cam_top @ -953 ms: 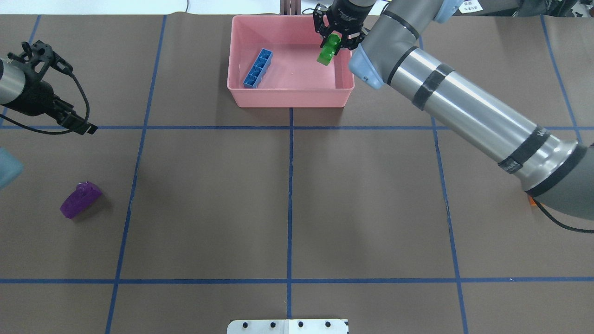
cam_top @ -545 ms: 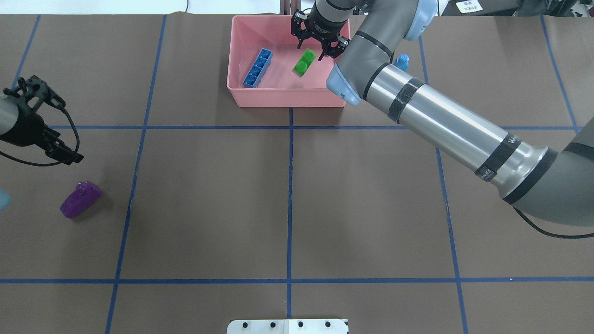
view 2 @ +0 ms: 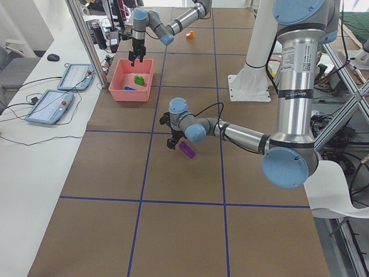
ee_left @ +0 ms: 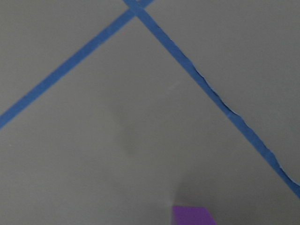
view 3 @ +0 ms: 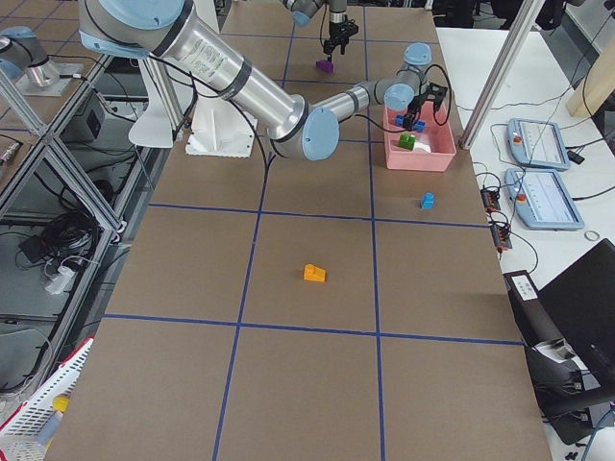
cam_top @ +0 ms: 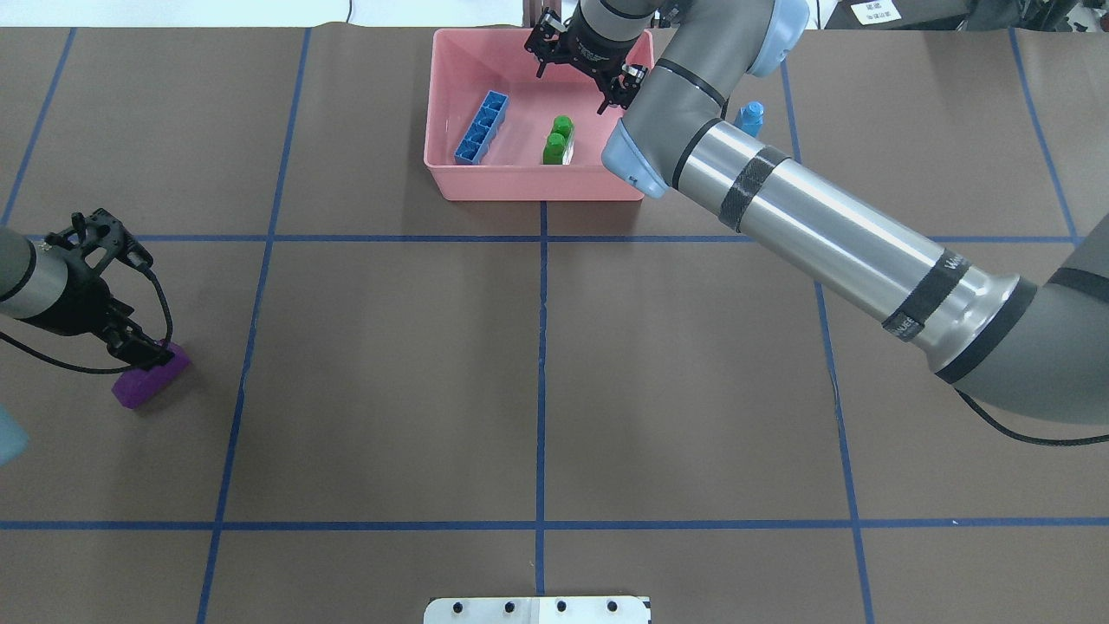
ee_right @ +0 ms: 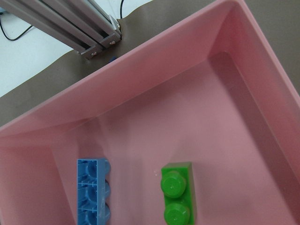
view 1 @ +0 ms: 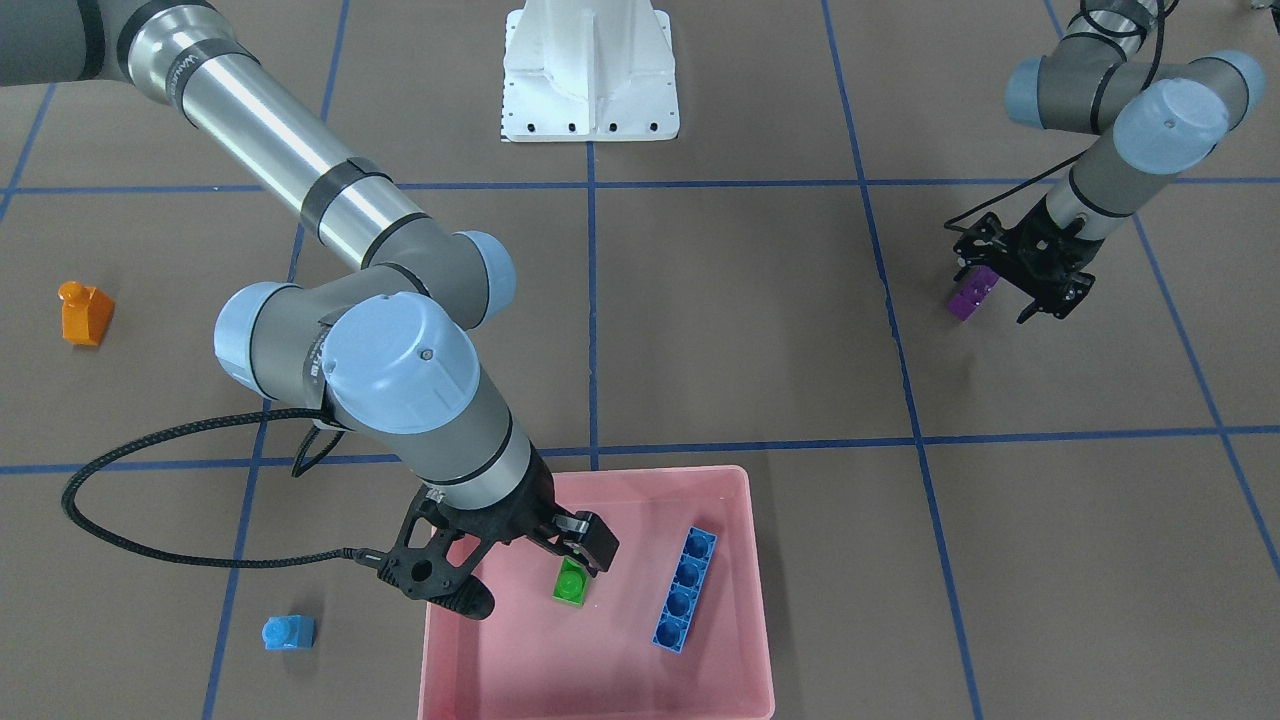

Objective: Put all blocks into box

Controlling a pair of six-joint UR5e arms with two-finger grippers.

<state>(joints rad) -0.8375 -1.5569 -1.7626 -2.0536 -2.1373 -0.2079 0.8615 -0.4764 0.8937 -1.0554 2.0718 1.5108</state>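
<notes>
Brown table [cam_top: 390,390], blue tape grid; right fingers [view 1: 598,547] apart above pink box [cam_top: 520,184]; green brick [cam_top: 557,141] and long blue brick [cam_top: 482,128] inside; left fingers [view 1: 1055,288] apart at purple brick [cam_top: 147,377], near left.

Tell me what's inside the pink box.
A green brick and a long blue brick lie apart on the floor of the box. The right arm covers the corner nearest it, but other views show that spot is empty.
</notes>
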